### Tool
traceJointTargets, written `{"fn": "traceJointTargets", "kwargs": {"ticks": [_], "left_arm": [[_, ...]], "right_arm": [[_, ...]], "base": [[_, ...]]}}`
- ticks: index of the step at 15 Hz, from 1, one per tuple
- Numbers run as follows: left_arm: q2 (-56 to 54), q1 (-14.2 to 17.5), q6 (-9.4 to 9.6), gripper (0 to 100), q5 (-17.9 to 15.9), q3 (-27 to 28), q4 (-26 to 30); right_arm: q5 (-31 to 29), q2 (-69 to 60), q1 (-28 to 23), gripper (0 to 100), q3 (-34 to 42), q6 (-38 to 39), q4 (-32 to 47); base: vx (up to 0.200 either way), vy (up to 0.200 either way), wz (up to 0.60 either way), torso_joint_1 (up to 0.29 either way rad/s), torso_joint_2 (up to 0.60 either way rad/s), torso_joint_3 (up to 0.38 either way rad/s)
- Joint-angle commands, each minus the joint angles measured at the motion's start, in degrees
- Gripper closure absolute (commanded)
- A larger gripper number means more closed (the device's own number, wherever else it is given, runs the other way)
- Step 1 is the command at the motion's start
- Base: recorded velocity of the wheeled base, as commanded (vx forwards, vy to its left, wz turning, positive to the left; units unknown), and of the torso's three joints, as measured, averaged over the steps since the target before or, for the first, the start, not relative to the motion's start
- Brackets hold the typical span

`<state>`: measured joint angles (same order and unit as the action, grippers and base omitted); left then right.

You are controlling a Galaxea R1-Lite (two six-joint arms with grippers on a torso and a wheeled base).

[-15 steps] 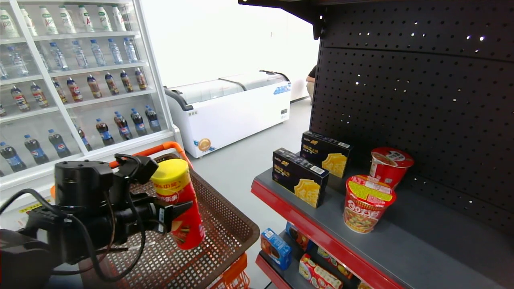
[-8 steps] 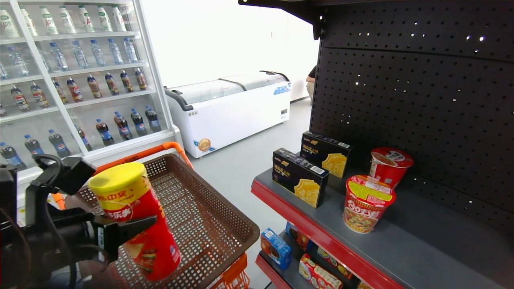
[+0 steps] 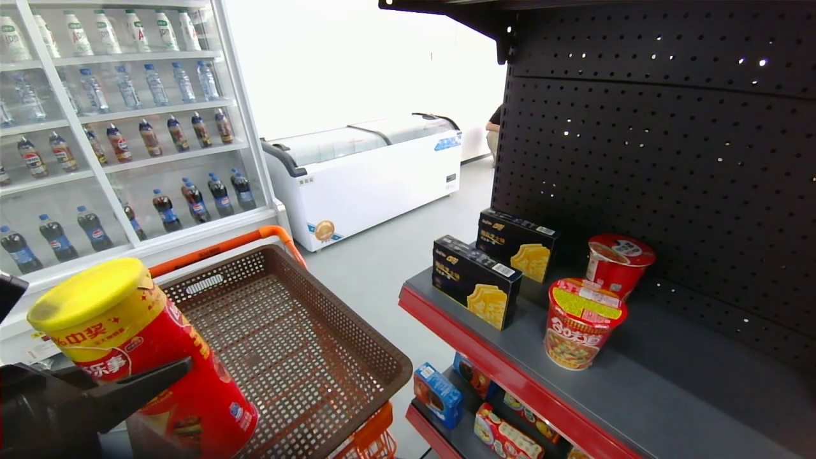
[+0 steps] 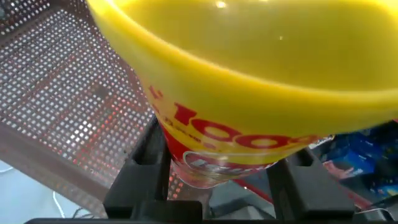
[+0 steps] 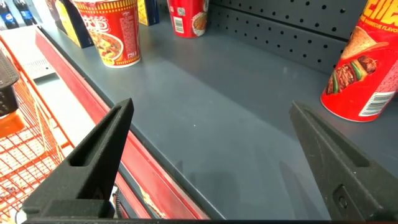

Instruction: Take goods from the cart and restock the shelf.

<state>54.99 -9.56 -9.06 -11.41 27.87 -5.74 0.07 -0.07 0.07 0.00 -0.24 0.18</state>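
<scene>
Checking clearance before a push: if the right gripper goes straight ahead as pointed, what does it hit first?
Probably the bare shelf deck, between the noodle cup and the red can. The right gripper is open, with nothing between. Depth is unclear; the pegboard back lies beyond.

Chip can (image 3: pixel 137 357) sits between left gripper (image 4: pixel 221 183) fingers, cart basket (image 3: pixel 357 344) below it. Shelf (image 5: pixel 236 106) under right gripper (image 5: pixel 211 155); noodle cup (image 5: pixel 115 31) ahead, second can (image 5: pixel 367 62) near.
</scene>
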Motion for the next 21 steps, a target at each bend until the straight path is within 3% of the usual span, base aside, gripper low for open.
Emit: {"fn": "traceJointTargets", "kwargs": {"ticks": [1, 7, 21], "left_arm": [[-0.2, 0.4, -0.08, 100, -0.2, 1.4, -0.3], [0.2, -0.5, 0.18, 100, 0.1, 1.8, -3.6], [0.4, 0.9, 0.18, 100, 0.2, 1.4, -3.5]], "right_arm": [[0.0, 0.1, 0.0, 0, 0.0, 0.0, 0.0], [0.1, 0.1, 0.0, 0, 0.0, 0.0, 0.0], [0.4, 0.1, 0.0, 0, 0.0, 0.0, 0.0]], "base": [[0.000, 0.000, 0.00, 0.000, 0.00, 0.000], [0.000, 0.000, 0.00, 0.000, 0.00, 0.000], [0.000, 0.000, -0.60, 0.002, 0.00, 0.003]]}}
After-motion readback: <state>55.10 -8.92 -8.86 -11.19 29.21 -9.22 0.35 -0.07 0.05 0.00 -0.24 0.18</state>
